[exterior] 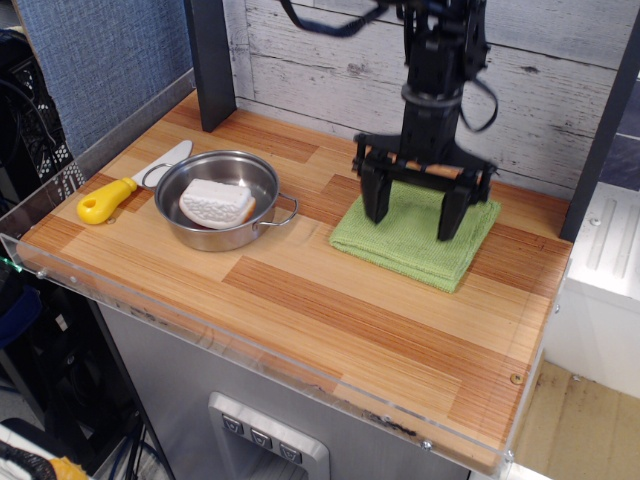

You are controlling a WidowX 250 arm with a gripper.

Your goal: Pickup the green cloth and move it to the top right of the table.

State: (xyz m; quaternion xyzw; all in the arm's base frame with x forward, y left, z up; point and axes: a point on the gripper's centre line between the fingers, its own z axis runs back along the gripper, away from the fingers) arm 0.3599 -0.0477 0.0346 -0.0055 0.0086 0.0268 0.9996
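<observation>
Between the spread jaws sits the middle of the green cloth; the gripper stands wide open, its two black fingers pointing straight down, one near the cloth's left edge and one near its right edge. Whether the fingertips touch the fabric or hang just above it I cannot tell. The cloth lies flat on the table, toward the right rear, near the white plank wall. It looks soft, light and limp, several folded layers thick, so it will likely sag and bunch when lifted; a pinch down into the centre, gathering all layers, seems the safest hold. Above the jaws, the wrist rises upright, cables looping around it. Well apart to the left are a steel pan holding a white sponge, and a yellow-handled knife.
</observation>
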